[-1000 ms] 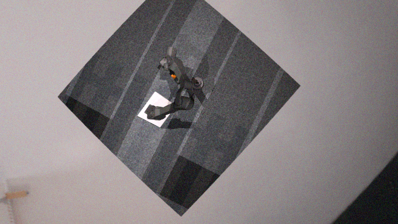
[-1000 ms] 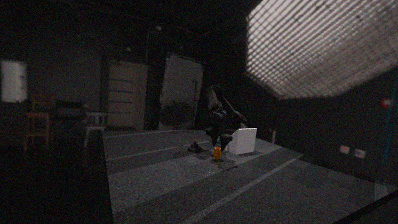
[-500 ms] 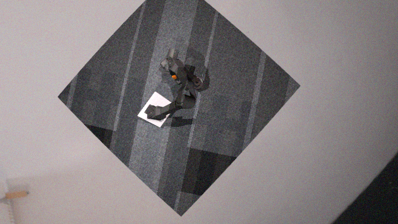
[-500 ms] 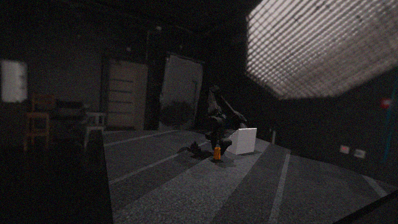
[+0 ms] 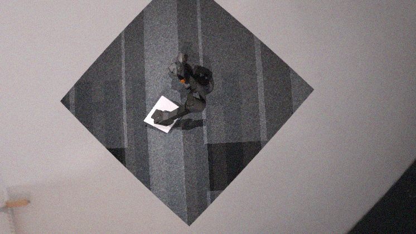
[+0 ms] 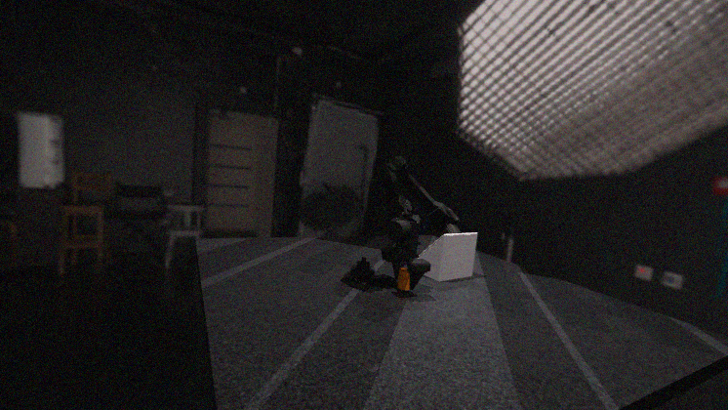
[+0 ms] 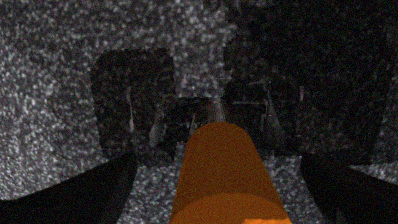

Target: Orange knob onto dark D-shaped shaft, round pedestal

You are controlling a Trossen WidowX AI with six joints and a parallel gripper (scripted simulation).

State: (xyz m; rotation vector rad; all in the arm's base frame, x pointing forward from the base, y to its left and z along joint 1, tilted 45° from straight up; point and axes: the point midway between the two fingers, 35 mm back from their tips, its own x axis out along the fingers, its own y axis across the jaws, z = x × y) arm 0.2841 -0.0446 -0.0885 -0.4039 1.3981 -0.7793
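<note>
- Striped cloth pattern is covering the counter [image 5: 163, 162] [image 6: 443, 356] under dim light, w/ a white block [image 5: 161, 103] [image 6: 453, 257] sitting by the arm.
- Orange knob [image 5: 182, 81] [image 6: 403, 278] [image 7: 225, 160] is standing upright on the counter, off the pedestal [image 5: 209, 87] [image 6: 362, 272], which is hiding in shadow.
- Gripper [image 5: 182, 79] [image 6: 405, 269] [image 7: 218, 161] is standing wide around the knob, gripping nothing.
- Risk: fingers closing off-centre could be nudging or tipping the knob – one side touching first.
- Risk: a slipping or twisting grip could be spoiling the angle b/c the shaft's flat is facing an unknown way; the knob may be jamming if pushed before lining up.
- Brands/labels: none showing legibly; red wall sign [image 6: 720, 184] is staying too blurred – can't read.
</note>
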